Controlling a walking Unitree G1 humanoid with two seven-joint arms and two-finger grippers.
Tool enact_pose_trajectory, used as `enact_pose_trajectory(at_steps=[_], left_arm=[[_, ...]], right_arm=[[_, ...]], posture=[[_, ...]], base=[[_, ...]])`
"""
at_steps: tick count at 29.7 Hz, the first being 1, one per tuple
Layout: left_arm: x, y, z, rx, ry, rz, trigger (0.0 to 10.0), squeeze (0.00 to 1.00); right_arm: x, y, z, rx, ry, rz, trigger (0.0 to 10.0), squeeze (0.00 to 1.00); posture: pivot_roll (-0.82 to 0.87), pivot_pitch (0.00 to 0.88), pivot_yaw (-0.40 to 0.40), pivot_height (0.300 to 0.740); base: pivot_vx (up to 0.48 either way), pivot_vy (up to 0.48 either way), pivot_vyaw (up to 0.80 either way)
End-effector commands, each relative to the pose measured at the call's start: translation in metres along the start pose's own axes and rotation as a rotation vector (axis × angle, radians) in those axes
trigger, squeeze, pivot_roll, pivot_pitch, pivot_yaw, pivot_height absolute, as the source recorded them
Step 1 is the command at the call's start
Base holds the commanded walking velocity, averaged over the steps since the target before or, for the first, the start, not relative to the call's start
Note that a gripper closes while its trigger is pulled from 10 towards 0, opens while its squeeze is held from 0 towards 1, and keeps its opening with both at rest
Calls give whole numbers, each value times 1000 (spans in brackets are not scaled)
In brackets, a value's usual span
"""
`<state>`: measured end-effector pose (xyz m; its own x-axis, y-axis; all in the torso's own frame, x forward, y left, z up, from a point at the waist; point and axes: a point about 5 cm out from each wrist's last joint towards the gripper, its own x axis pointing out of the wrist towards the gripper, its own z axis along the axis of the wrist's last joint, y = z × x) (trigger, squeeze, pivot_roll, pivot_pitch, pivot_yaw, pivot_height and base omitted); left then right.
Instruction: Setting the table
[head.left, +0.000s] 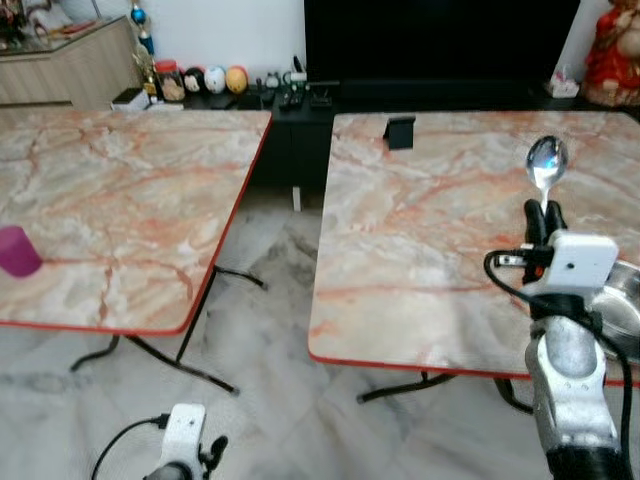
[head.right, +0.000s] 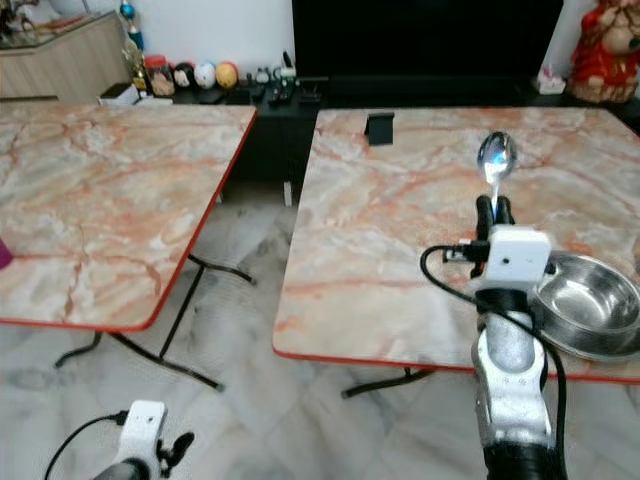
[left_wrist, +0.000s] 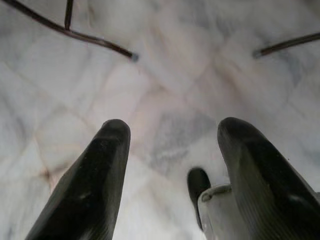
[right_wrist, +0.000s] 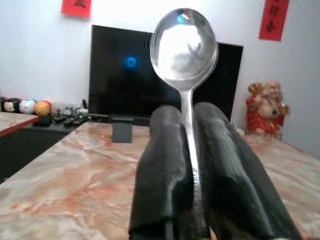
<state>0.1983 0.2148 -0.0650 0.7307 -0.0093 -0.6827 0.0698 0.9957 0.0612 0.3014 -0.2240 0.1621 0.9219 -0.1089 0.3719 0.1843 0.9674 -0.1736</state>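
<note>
Our right hand (head.right: 493, 208) pinches the shiny steel spoon (head.right: 495, 160) upright, bowl up, over the marble worktop (head.right: 400, 250), round steel bowl (head.right: 588, 305) just rightward.

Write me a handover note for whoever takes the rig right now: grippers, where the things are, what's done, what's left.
Right gripper: shut on the spoon, bowl end up, raised over the right table.
Left gripper: open, hanging low over the floor, idle.
Steel bowl: on the right table near its front edge, beside the right arm.
Pink cup: on the left table.
Done: spoon picked up, bowl on the table.
Left: lay the spoon down, probably next to the bowl; the cup may need to come over.
</note>
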Motion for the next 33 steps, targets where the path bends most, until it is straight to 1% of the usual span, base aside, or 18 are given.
enact_pose_trajectory(at_steps=[1, 8, 18, 23, 33], left_arm=[[1, -1, 2, 8, -2, -5, 10000, 0], [1, -1, 1, 9, -1, -6, 10000, 0], [0, -1, 1, 12, 2, -7, 10000, 0], [0, 0, 1, 12, 2, -7, 10000, 0], [1, -1, 1, 9, 1, -5, 10000, 0]], right_arm=[[2, -3, 5, 0, -17, -7, 10000, 0], [2, 1, 4, 6, -12, 0, 10000, 0], [2, -2, 3, 2, -7, -7, 10000, 0], [1, 1, 2, 6, -4, 1, 10000, 0], [2, 0, 3, 4, -5, 0, 10000, 0]], posture=[[-8, 0, 28, 740], [-8, 0, 29, 740], [-10, 0, 30, 740], [-7, 0, 30, 740], [-10, 0, 29, 740]], base=[[0, -311, 0], [0, -311, 0], [0, -311, 0], [0, -311, 0], [0, -310, 0]])
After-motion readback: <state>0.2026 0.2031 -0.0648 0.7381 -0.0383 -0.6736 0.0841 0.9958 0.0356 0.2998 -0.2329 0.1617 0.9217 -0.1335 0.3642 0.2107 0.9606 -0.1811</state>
